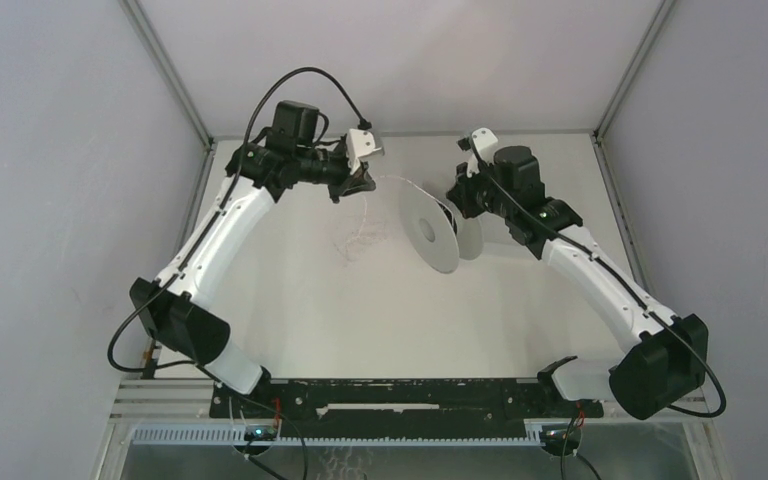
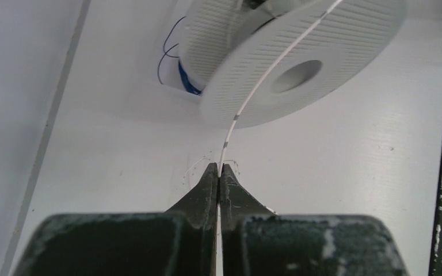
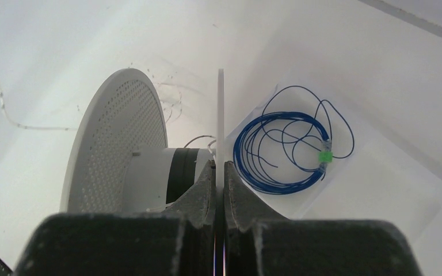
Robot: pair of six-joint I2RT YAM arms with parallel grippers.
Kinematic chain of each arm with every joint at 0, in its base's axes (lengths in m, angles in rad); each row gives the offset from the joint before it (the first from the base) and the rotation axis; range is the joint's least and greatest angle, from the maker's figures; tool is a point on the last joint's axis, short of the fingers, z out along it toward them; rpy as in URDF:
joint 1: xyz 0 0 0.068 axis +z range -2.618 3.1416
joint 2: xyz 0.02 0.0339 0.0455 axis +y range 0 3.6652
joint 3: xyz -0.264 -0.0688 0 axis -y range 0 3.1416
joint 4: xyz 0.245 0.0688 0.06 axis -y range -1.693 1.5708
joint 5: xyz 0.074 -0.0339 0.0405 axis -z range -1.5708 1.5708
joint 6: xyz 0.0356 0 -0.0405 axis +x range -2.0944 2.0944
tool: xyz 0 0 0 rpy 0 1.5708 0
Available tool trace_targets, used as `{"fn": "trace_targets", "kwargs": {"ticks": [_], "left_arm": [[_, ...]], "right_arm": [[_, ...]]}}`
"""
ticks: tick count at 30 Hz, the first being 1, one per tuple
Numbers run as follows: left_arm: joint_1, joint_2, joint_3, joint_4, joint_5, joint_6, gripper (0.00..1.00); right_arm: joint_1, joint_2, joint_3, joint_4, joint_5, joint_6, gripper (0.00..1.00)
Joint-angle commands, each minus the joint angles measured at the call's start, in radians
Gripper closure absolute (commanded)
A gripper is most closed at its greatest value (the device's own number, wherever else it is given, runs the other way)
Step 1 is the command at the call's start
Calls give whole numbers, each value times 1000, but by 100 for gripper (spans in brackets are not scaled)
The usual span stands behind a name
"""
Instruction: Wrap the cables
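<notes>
A white spool is held up in the air above the table. The cable is a thin pale strand running from my left gripper's tips up over the spool's perforated flange. Loose hair-fine loops of it lie on the table left of the spool and show faintly by my fingertips. My left gripper is shut on the strand. My right gripper is shut on the thin edge of the spool's other flange, beside the hub.
A coil of blue wire with a green tag lies on a clear sheet on the table right of the spool; part of it shows behind the spool in the left wrist view. Enclosure walls ring the table.
</notes>
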Motion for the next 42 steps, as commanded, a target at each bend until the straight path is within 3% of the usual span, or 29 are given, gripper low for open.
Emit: {"fn": "trace_targets", "kwargs": {"ticks": [1,15,30,42], "left_arm": [[19,43,98,-4,-47,-47,100],[20,183,268,-65,-131,-71,100],[46,265,234,-44,-196,-46,100],[70,221,31,50,-203,-36,100]], "right_arm": [[7,-72,-5,97,-43,-20,100],[26,-87,-9,95,-124,-26,100],[6,-127,-25,103,-272,-23,100],[-50,-154,-23,132,-318,25,100]]}}
